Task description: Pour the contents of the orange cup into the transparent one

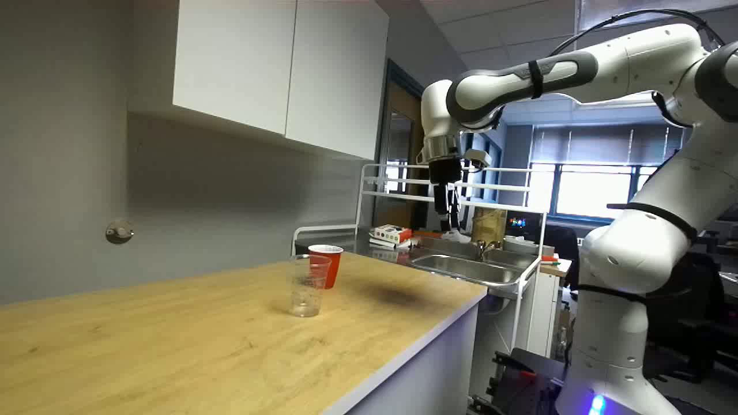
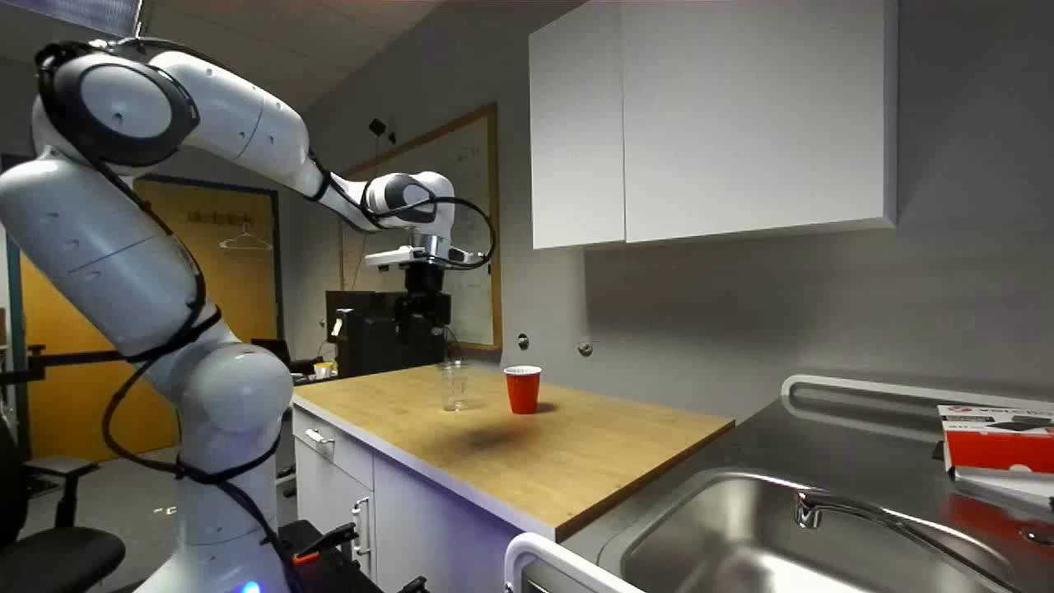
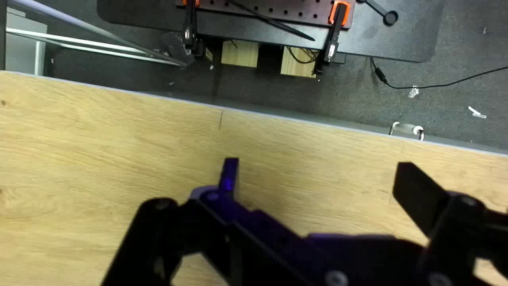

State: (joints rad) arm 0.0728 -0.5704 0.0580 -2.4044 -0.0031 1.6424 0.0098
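The orange cup (image 1: 334, 270) stands upright on the wooden counter; it also shows in an exterior view (image 2: 524, 391). The transparent cup (image 1: 304, 297) stands upright close beside it and partly overlaps it in that view; it also shows in an exterior view (image 2: 452, 390). The inside of the orange cup is hidden, so I cannot tell its contents. My gripper (image 1: 450, 221) hangs pointing down, high above the counter, apart from both cups; it also shows in an exterior view (image 2: 422, 329). In the wrist view its fingers (image 3: 317, 163) are wide apart with nothing between them. Neither cup shows there.
The wooden counter (image 3: 99, 159) has its front edge toward the robot base. White wall cabinets (image 1: 242, 63) hang above the counter. A metal sink (image 2: 725, 527) with a faucet (image 2: 873, 519), a white rail rack (image 1: 533, 248) and a red-and-white box (image 2: 1000, 441) stand beside it.
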